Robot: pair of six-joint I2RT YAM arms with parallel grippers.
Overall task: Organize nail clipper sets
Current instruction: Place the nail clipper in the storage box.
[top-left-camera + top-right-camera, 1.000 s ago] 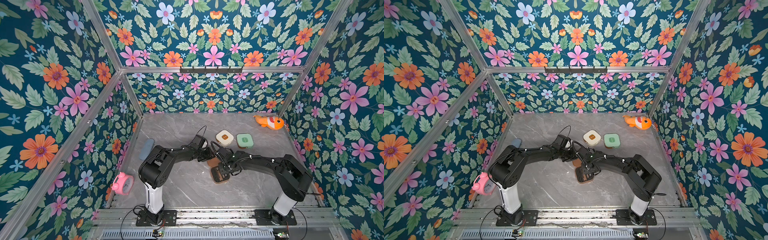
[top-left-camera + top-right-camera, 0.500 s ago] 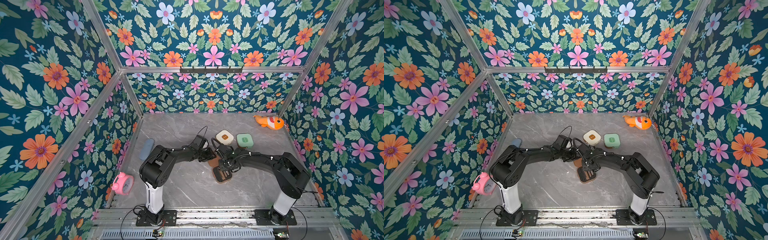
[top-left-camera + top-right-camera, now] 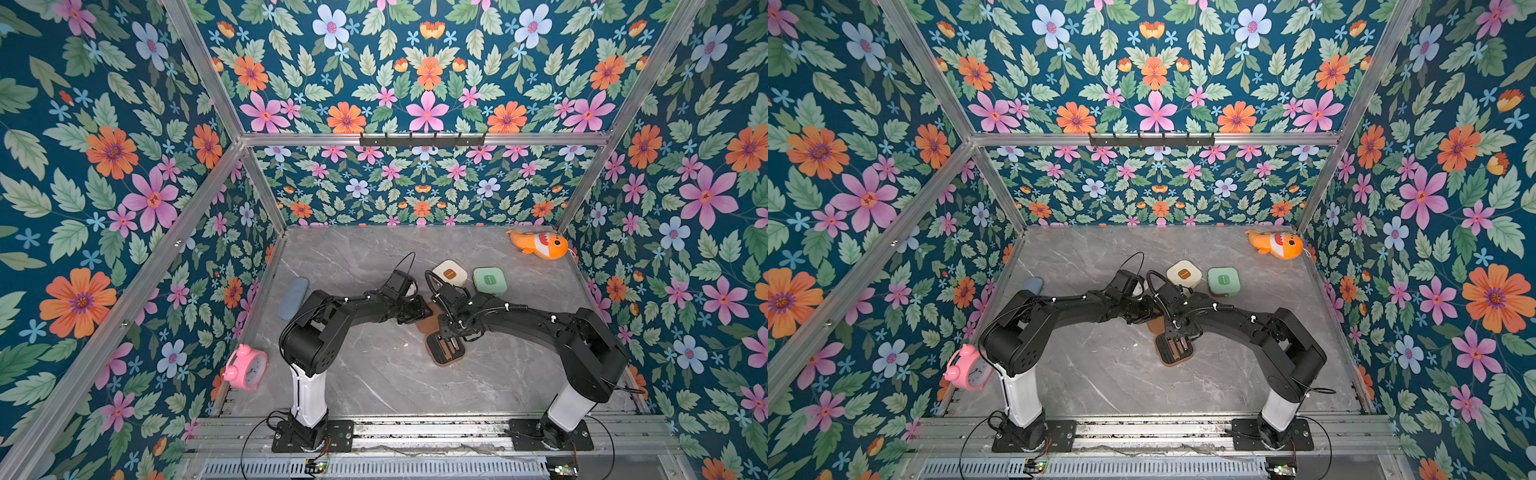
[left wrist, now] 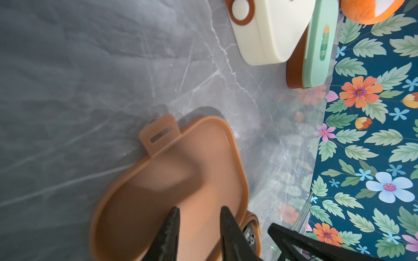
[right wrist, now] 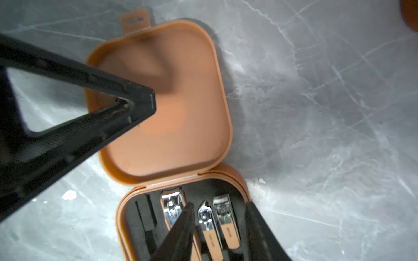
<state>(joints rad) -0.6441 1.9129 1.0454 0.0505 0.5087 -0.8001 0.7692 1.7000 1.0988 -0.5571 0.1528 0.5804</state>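
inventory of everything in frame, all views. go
brown case: 1, brown with black tray, mid-table, open flat
clippers: 3 seen, silver and brown, in the tray
cream case: 1, cream, behind the arms, shut
mint case: 1, mint, beside the cream case, shut
blue case: 1, pale blue, by the left wall
clock: 1, pink, front left
fish toy: 1, orange, back right corner
table: 1, grey marble
left pincer: 1, black, open over the lid
right pincer: 1, black, open over the tray
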